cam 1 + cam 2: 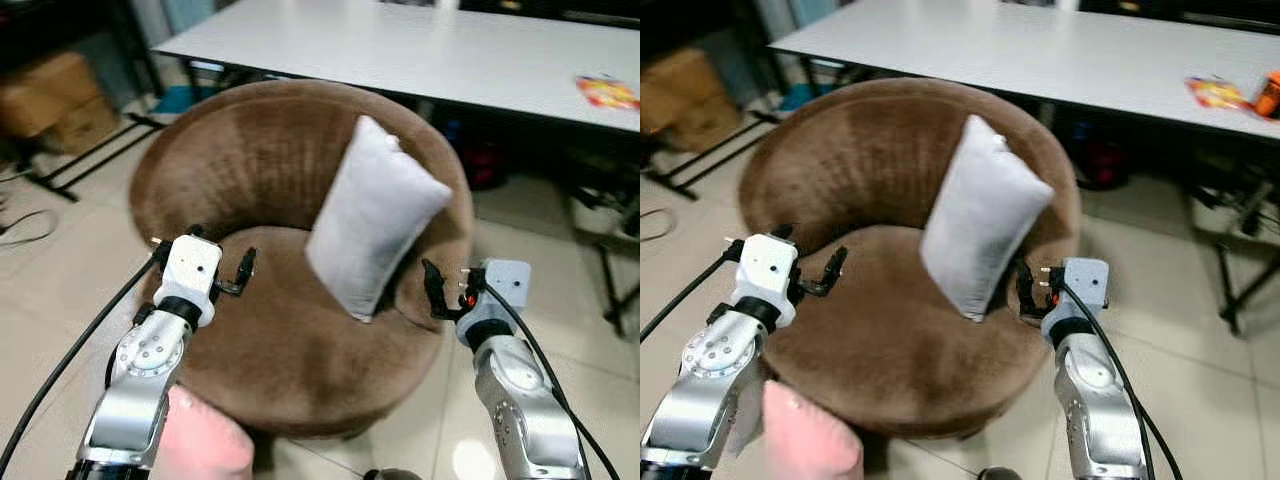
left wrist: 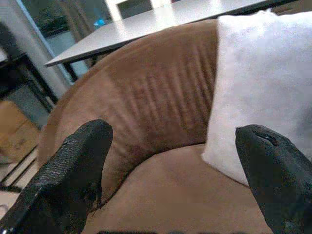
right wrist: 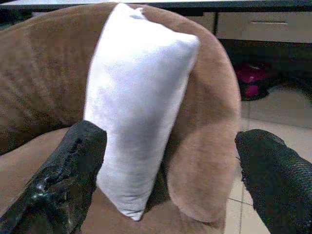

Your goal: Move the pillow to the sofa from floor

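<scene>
Underfoot, pale glossy floor tiles (image 1: 60,300) catching glare; behind, a long white table (image 1: 420,45) on dark legs, with an orange-red packet (image 1: 607,92) lying near its far right end. At far left, cardboard boxes (image 1: 50,100) under dark shelving, plus a loose black cable on the tiles. Dead centre, a round brown tub sofa (image 1: 250,150), plush and ribbed across the curved backrest, seat cushion smooth and rounded. On that seat, a white rectangular pillow (image 1: 372,215), soft and slightly puffed, standing on a lower corner and leaning against the backrest's right side. Low at left, a pink rounded object (image 1: 205,445), blurred and hard to identify. Over the seat's left edge, left gripper (image 1: 243,272), black rough-textured fingers (image 2: 73,180) spread wide apart, holding nothing. Just beside the sofa's right arm, right gripper (image 1: 436,290), fingers (image 3: 68,175) likewise parted wide, empty, close to the pillow but not touching.
</scene>
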`<state>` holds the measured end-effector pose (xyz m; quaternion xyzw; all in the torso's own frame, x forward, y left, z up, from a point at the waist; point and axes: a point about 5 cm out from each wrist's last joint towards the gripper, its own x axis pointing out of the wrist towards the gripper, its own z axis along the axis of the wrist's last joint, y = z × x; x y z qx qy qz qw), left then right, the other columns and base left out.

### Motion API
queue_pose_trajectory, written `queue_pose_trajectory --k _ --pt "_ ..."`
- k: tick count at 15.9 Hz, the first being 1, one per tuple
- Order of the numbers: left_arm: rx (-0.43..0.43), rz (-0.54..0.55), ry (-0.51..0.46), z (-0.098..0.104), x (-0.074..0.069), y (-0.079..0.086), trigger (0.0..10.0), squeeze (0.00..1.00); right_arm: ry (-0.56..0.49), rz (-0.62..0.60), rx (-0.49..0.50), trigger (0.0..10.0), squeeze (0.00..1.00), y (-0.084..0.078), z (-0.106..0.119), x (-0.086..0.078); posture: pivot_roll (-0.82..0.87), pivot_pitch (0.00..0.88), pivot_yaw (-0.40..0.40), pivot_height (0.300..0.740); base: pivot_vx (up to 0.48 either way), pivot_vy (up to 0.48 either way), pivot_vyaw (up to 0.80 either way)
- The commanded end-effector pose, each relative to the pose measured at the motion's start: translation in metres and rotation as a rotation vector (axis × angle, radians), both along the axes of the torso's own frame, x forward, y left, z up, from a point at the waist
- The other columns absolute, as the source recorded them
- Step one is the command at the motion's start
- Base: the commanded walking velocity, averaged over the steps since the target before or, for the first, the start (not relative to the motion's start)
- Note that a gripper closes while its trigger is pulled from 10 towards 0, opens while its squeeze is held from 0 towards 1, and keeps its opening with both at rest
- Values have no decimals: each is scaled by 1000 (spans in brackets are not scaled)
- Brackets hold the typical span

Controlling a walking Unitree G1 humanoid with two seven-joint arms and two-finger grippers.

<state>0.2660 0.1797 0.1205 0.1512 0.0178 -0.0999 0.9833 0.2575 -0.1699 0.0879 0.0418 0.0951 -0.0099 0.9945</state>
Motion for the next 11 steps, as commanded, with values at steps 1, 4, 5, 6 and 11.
queue_pose_trajectory --k 1,4,5,6,11 --pt "7 12 -6 2 -1 1 10000 0 13 -1 2 10000 0 0 -1 2 -184 0 47 740 0 0 0" --pt "5 18 -6 2 -2 2 10000 0 16 2 -2 10000 0 0 -1 4 -180 0 45 740 0 0 0" --pt "5 19 -6 2 -2 2 10000 0 17 3 -3 10000 0 0 -1 4 -180 0 45 740 -240 0 0" --pt "4 19 -5 2 -2 3 10000 0 17 4 -5 10000 0 1 -2 5 -180 0 45 740 -304 0 0" --pt "1 27 -7 2 -3 3 10000 0 16 9 -22 10000 0 0 -1 6 -180 0 40 740 -302 0 0"
